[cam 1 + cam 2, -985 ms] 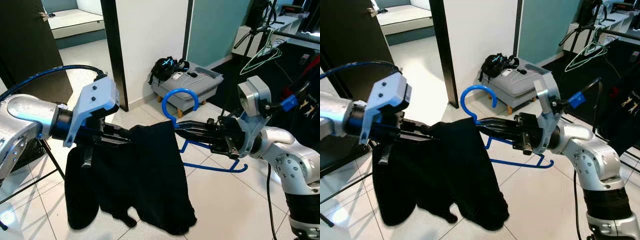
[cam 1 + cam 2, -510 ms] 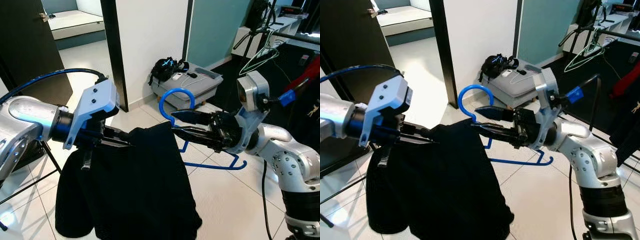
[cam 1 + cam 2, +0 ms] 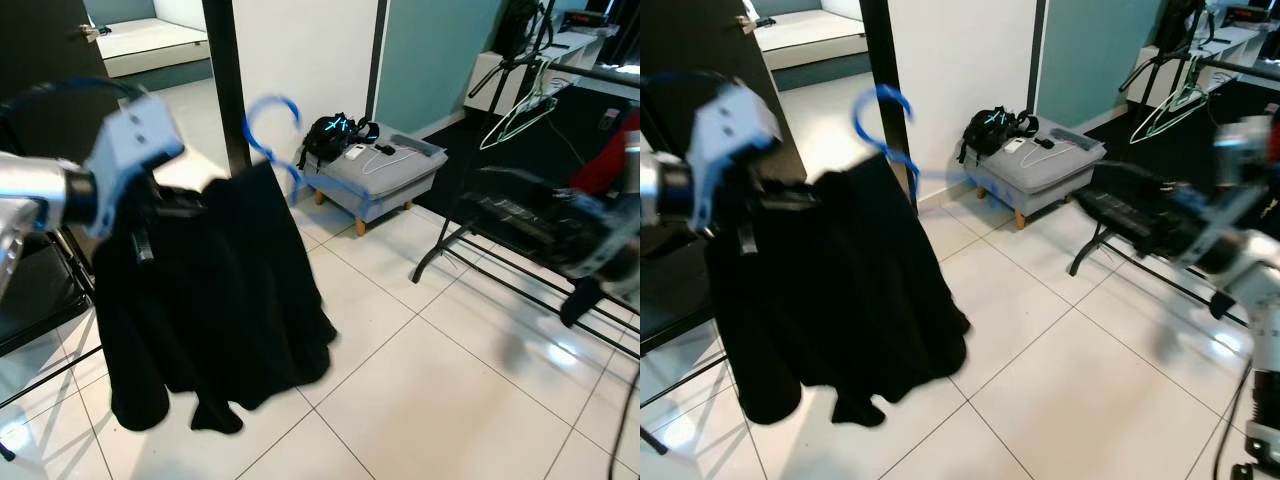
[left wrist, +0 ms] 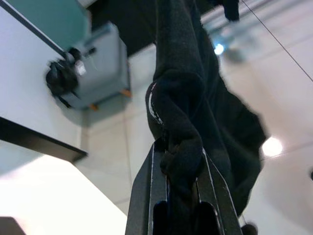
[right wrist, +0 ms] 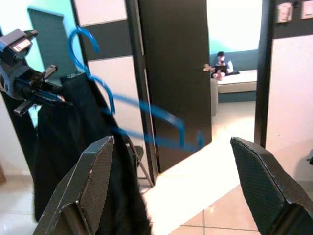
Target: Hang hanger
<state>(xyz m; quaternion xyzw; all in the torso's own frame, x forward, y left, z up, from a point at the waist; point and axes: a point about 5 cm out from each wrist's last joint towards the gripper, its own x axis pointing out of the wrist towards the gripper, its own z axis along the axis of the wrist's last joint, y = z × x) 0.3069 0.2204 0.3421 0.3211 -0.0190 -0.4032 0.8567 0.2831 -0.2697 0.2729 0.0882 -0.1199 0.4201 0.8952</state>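
Left gripper (image 4: 177,196) pinching black garment (image 3: 210,300) draped on blue hanger (image 3: 275,125); right gripper (image 5: 173,181) spreading wide, standing well apart, hanger's bar pointing toward it.

spread right hand (image 5: 173,183), blue hanger (image 5: 142,115), black garment (image 5: 73,142)

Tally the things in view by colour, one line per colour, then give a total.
Blue: 1, the blue plastic hanger
Black: 3, the black garment clamped in the left gripper, the black backpack, the black floor rack
Grey: 1, the grey padded stool
Pale: 1, the pale wire hanger
Total: 6
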